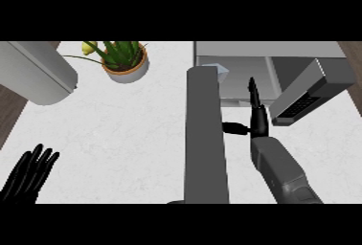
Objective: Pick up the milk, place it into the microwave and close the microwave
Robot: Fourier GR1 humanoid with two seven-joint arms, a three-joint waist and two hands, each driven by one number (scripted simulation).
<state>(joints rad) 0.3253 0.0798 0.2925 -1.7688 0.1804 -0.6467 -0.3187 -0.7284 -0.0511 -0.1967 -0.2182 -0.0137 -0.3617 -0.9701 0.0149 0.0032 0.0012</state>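
nearest, left hand (28, 174) rests at the lower left edge over the white bench (120, 129), fingers straight and released. right hand (256, 115) is past the open microwave door (205, 134), fingers straight and released toward the microwave (283, 72), holding nothing. further back, milk (220, 72) shows inside the microwave behind the door's top edge; potted plant (126, 60) at the back, left of centre.

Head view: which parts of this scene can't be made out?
- Milk: only a pale corner shows inside the microwave; the open door hides the rest.
- Right hand: seen edge-on.
- Left hand: wrist cut off by the lower edge.
- Keypad: markings too small.
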